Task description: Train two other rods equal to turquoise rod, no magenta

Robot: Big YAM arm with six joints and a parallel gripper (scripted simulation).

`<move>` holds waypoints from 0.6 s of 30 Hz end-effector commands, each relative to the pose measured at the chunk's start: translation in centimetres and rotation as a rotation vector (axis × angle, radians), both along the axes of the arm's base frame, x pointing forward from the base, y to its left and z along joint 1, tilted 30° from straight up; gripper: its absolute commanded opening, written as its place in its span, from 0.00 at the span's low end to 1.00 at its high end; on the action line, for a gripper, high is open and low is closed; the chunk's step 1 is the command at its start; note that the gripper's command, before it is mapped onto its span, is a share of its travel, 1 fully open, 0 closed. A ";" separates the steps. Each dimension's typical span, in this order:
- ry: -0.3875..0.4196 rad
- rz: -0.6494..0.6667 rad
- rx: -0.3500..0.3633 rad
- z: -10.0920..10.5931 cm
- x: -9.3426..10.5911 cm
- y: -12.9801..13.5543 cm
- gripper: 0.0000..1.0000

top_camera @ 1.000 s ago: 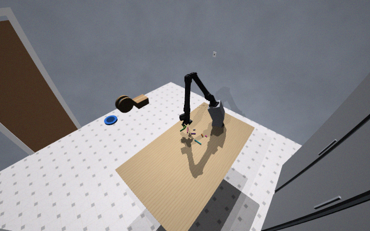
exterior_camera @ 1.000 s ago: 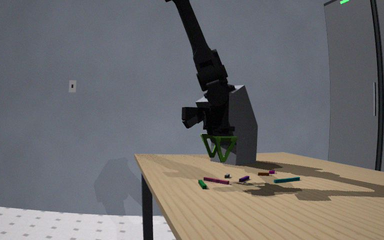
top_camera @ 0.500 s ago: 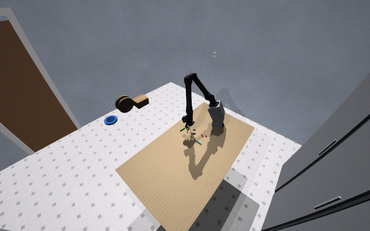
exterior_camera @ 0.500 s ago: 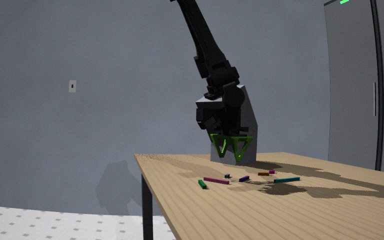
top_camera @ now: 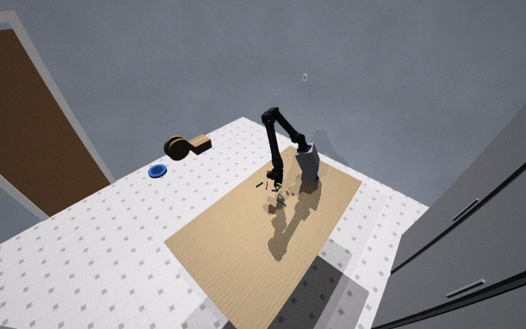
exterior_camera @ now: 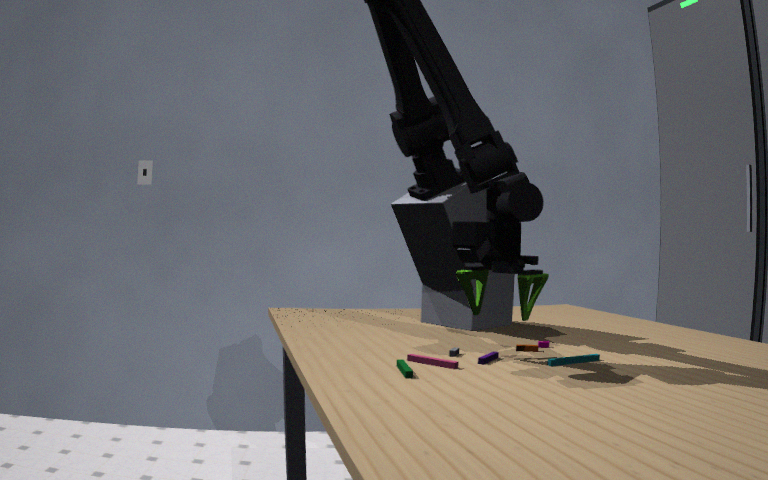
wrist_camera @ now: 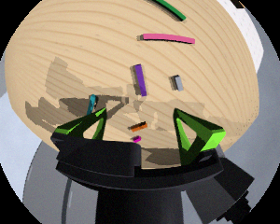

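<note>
Several rods lie flat on the wooden table. In the exterior view, from left to right, they are a green rod [exterior_camera: 403,368], a pink rod [exterior_camera: 432,361], a small grey rod [exterior_camera: 453,352], a purple rod [exterior_camera: 487,357], an orange rod [exterior_camera: 526,347], a short magenta rod [exterior_camera: 543,343] and a turquoise rod [exterior_camera: 572,359]. My gripper [exterior_camera: 502,297] is open and empty. It hovers above the orange and magenta rods. In the wrist view the orange rod [wrist_camera: 138,127] and the magenta rod [wrist_camera: 136,140] lie between the green fingers. The purple rod [wrist_camera: 139,80] lies just ahead of them.
The grey robot base [exterior_camera: 453,261] stands on the table behind the rods. The table's left edge [exterior_camera: 299,368] is near the green rod. A blue dish [top_camera: 157,171] and a brown object [top_camera: 186,145] lie on the floor. A grey cabinet [exterior_camera: 727,166] stands at the right.
</note>
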State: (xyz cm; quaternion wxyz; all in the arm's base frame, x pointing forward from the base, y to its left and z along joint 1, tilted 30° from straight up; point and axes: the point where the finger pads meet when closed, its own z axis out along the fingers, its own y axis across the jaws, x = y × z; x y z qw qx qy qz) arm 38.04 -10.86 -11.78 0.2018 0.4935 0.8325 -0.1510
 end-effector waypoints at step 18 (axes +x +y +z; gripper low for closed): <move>0.175 0.359 -0.081 -3.8 -3.0 6.4 1.00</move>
